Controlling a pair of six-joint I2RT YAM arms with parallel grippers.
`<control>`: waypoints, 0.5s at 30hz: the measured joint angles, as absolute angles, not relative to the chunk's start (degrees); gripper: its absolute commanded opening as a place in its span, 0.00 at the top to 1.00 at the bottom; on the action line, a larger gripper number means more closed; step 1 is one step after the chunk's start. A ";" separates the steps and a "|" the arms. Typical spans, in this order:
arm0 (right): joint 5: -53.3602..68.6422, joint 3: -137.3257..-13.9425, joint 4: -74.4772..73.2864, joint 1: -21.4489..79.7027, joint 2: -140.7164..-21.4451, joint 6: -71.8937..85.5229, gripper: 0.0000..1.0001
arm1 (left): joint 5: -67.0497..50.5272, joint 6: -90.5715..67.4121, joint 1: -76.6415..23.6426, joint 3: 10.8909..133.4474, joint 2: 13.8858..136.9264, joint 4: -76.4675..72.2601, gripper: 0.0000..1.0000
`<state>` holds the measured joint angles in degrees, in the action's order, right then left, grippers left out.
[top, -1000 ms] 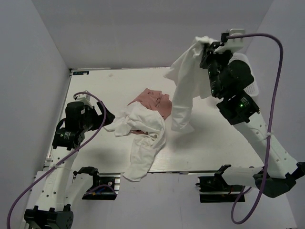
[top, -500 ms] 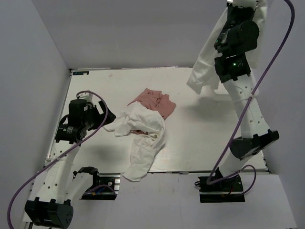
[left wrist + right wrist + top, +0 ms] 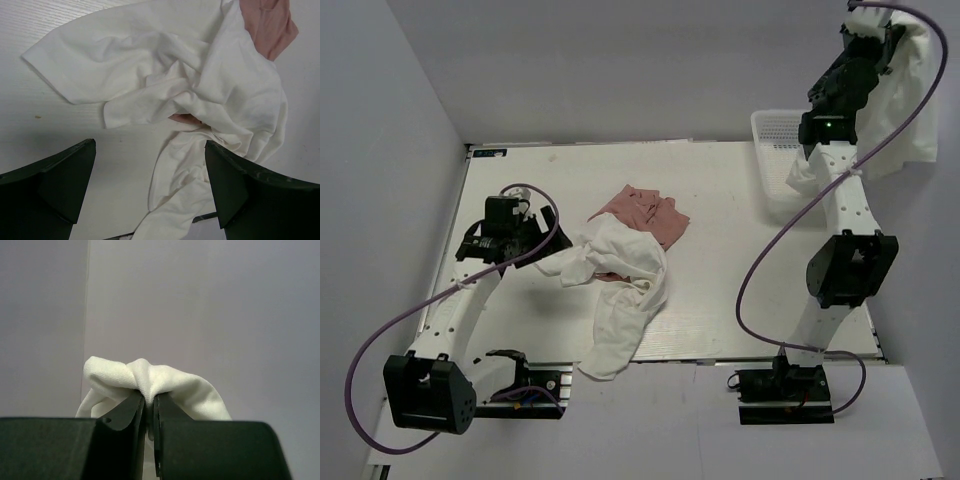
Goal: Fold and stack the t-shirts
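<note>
A crumpled white t-shirt [image 3: 620,290] lies mid-table, partly over a dusty pink t-shirt [image 3: 645,212]. My left gripper [image 3: 546,234] is open and empty, low over the table just left of the white tee's sleeve. In the left wrist view the white tee [image 3: 165,85] fills the frame ahead of the open gripper [image 3: 150,185], and the pink tee [image 3: 267,25] peeks out at the top right. My right gripper [image 3: 888,28] is raised high at the far right, shut on another white t-shirt [image 3: 920,100] that hangs beside the arm. The right wrist view shows its cloth [image 3: 150,377] pinched in the gripper [image 3: 149,402].
A white plastic mesh basket [image 3: 772,150] stands at the table's back right, under the raised right arm. The white tee's lower end hangs over the table's front edge [image 3: 610,362]. Grey walls enclose the table on three sides.
My right arm has swung back and to the right with the white tee, from over the table to high above the basket. My left gripper has edged closer to the heap.
</note>
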<state>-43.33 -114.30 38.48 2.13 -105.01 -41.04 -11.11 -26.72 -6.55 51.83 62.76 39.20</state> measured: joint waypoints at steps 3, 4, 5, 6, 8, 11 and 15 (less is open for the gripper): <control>-42.28 -109.19 36.97 1.13 -107.04 -38.37 1.00 | -11.75 -26.72 -6.55 51.77 63.59 38.30 0.00; -41.45 -107.70 35.53 0.89 -107.92 -37.10 1.00 | -11.88 -26.72 -6.55 51.75 63.61 38.20 0.00; -40.36 -105.82 34.35 0.75 -108.62 -35.35 1.00 | -11.90 -26.72 -6.55 51.75 63.57 37.95 0.00; -39.77 -104.49 32.77 0.73 -109.38 -33.87 1.00 | -11.94 -26.70 -6.55 51.72 63.55 37.71 0.00; -38.39 -102.65 29.34 0.49 -111.44 -29.71 1.00 | -12.05 -26.65 -6.55 51.72 63.40 37.34 0.00; -36.01 -101.32 23.79 -0.16 -114.67 -23.20 1.00 | -12.03 -26.57 -6.55 51.31 62.48 36.84 0.00; -35.24 -101.62 17.65 -2.07 -118.98 -14.46 1.00 | -11.81 -26.57 -6.55 51.09 61.32 36.77 0.00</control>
<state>-35.24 -101.62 17.65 -2.07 -118.98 -14.46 -11.81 -26.57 -6.55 51.09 61.32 36.77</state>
